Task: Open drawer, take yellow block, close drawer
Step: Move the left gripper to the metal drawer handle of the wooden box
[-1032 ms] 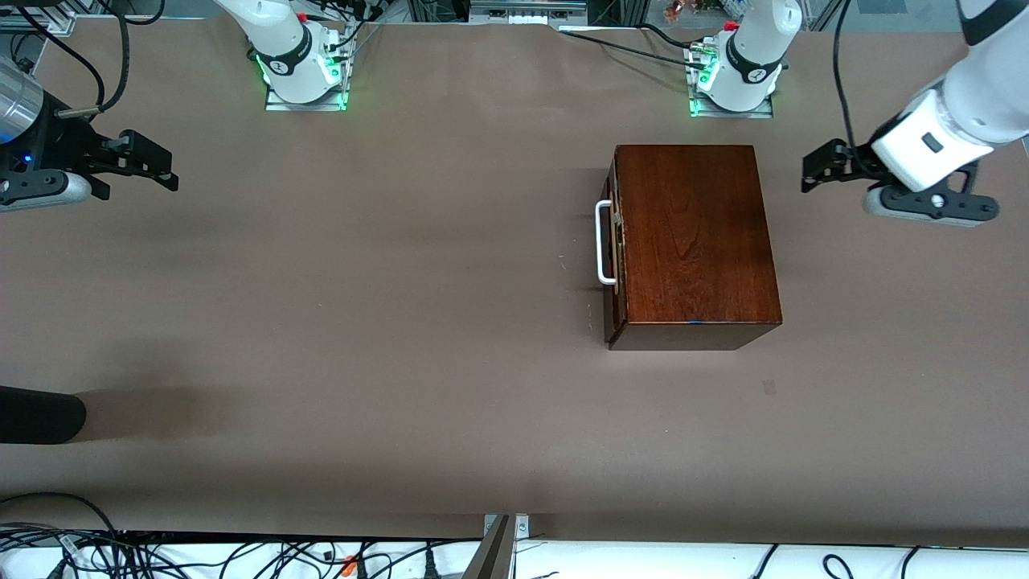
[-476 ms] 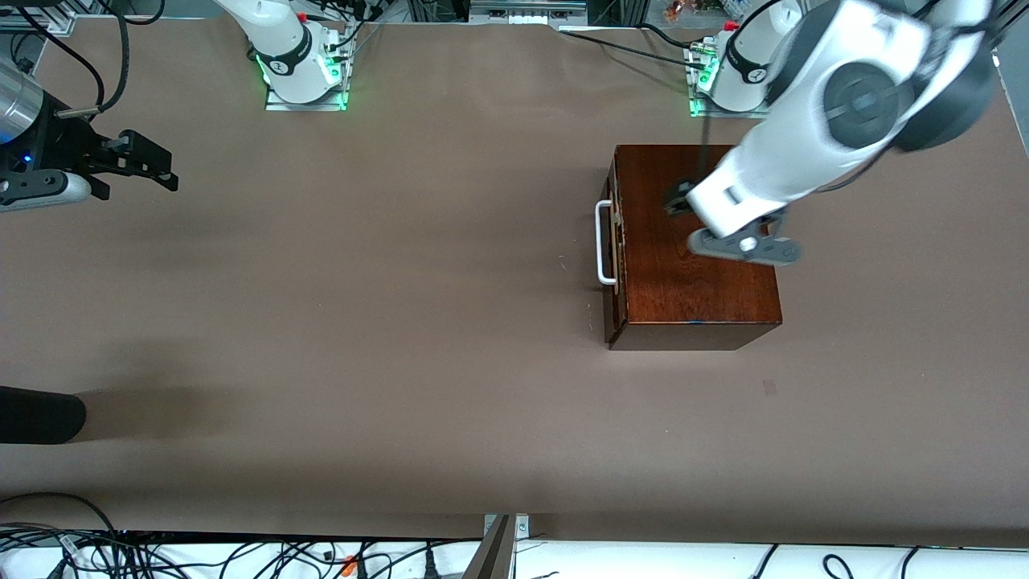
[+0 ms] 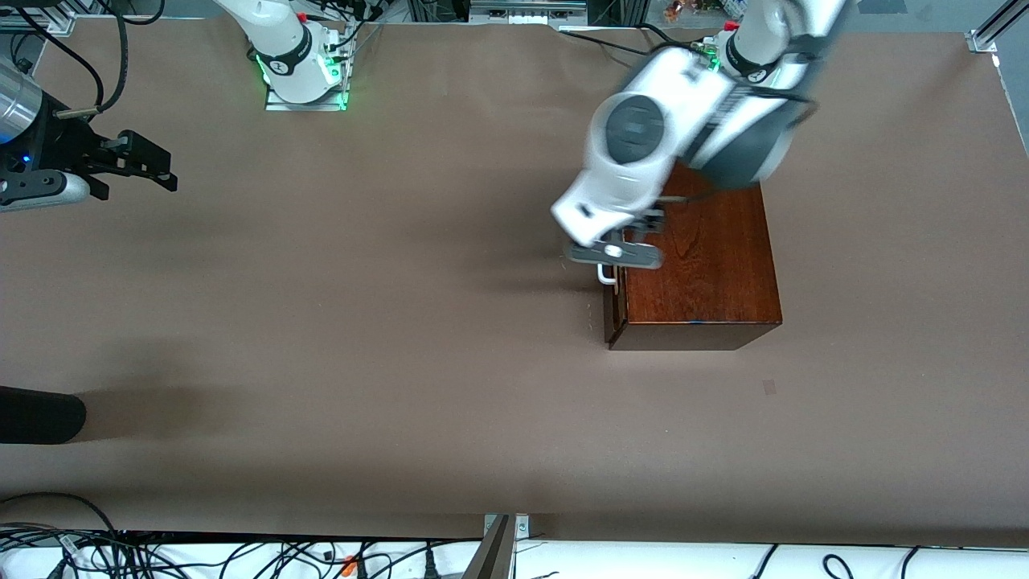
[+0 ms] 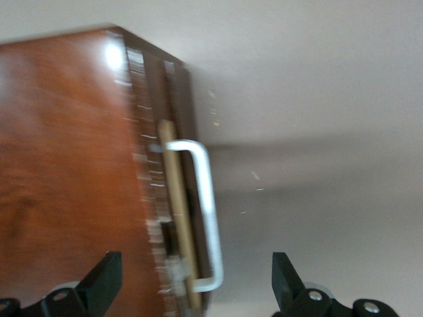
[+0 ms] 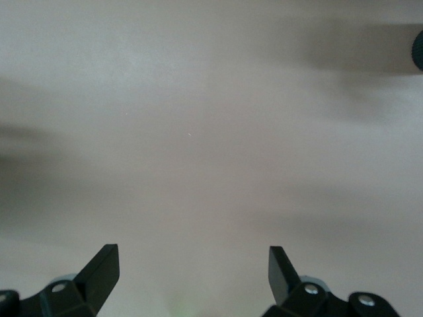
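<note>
The mahogany box stands on the brown table toward the left arm's end. Its drawer is pushed in, and a thin strip of pale wood shows by the dark front. The white bar handle faces the right arm's end; only its nearer corner shows under my left arm. My left gripper hangs open above the handle, one finger over the box top, the other over bare table. My right gripper waits open over the table's right-arm end. The yellow block is hidden.
A black rounded object pokes in at the table's edge at the right arm's end, nearer the front camera. Cables lie along the nearest edge. The arm bases stand at the farthest edge.
My left arm has swung from the table's left-arm end across the box top to above the handle. The right arm and the box have not moved.
</note>
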`<action>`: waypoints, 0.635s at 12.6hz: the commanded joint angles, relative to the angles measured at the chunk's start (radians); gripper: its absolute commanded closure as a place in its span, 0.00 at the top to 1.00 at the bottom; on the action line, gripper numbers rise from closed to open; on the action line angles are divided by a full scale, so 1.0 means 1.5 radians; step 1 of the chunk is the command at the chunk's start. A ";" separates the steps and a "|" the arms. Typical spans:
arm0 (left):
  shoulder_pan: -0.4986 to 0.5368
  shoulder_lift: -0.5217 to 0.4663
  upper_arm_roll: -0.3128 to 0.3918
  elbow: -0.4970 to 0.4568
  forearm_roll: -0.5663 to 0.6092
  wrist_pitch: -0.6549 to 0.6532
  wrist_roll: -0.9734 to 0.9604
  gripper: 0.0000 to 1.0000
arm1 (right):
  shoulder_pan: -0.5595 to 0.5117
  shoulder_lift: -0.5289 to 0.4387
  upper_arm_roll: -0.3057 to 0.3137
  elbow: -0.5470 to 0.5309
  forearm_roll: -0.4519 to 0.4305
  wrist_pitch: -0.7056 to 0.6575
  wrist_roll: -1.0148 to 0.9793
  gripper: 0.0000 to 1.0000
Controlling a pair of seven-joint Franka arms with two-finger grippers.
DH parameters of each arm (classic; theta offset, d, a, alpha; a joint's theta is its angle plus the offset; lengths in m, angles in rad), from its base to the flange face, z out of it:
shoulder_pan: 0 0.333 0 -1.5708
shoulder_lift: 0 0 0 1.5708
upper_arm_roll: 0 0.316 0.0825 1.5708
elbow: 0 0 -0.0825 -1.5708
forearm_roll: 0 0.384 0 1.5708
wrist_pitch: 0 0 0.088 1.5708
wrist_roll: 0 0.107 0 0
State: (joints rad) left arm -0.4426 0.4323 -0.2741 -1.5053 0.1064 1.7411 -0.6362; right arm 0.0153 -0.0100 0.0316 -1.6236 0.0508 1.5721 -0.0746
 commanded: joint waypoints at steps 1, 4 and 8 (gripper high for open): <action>-0.040 0.047 0.009 0.028 0.030 0.018 -0.058 1.00 | -0.008 0.005 0.008 0.013 -0.008 -0.003 0.003 1.00; -0.061 0.080 0.008 0.021 0.108 0.033 -0.089 1.00 | -0.009 0.005 0.008 0.013 -0.008 -0.003 0.003 1.00; -0.066 0.084 0.008 -0.011 0.111 0.033 -0.104 1.00 | -0.009 0.005 0.008 0.013 -0.008 -0.003 0.003 1.00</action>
State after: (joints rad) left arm -0.5258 0.5666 -0.2724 -1.5107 0.2434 1.7956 -0.7700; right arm 0.0149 -0.0100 0.0315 -1.6236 0.0508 1.5721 -0.0746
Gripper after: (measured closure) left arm 0.000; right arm 0.000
